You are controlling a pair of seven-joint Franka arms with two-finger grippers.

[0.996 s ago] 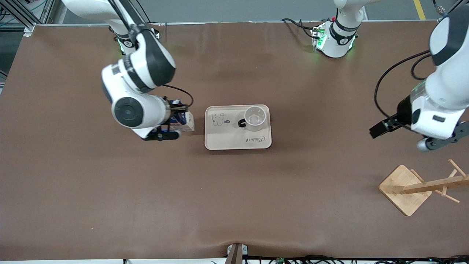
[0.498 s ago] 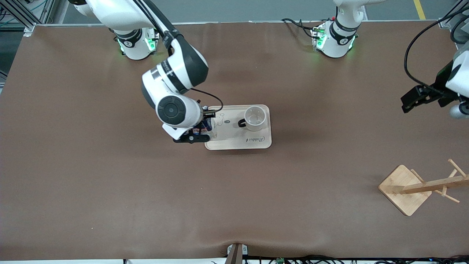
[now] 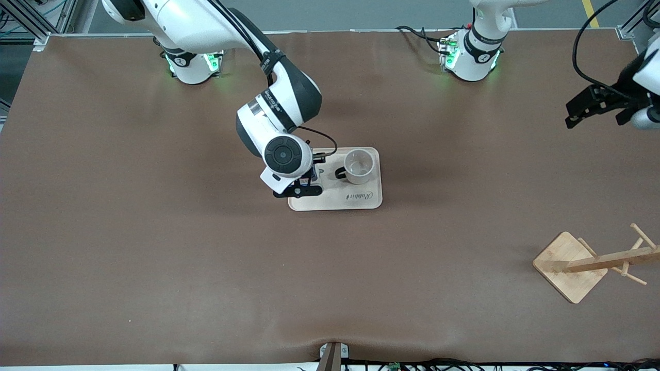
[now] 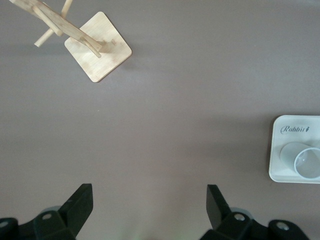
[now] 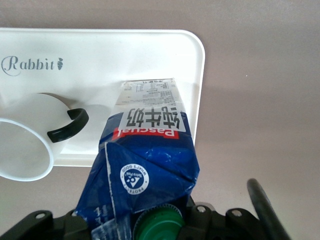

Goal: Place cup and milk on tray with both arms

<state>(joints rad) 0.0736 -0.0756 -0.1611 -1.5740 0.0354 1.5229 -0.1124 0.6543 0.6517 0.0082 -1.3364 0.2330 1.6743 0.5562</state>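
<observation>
The cream tray [image 3: 335, 202] lies mid-table with the white cup [image 3: 359, 166] standing on it, black handle turned toward the right arm's end. My right gripper [image 3: 304, 184] is shut on the milk [image 5: 150, 150], gripping its dark blue top by the green cap [image 5: 160, 227]. The carton hangs over the tray's [image 5: 100, 60] end toward the right arm, beside the cup [image 5: 20, 150]. I cannot tell whether its base touches the tray. My left gripper [image 3: 593, 105] is open and holds nothing, high over the left arm's end of the table; its fingers [image 4: 75, 210] stand wide apart.
A wooden rack with a square base [image 3: 570, 265] and slanted pegs stands near the left arm's end, nearer the front camera than the tray. In the left wrist view the rack [image 4: 97, 47] and a corner of the tray [image 4: 280, 150] show. Brown table surface surrounds the tray.
The right arm carried the milk from the table beside the tray to over the tray's end. The left arm drew back toward the robots' bases, gripper still open.
</observation>
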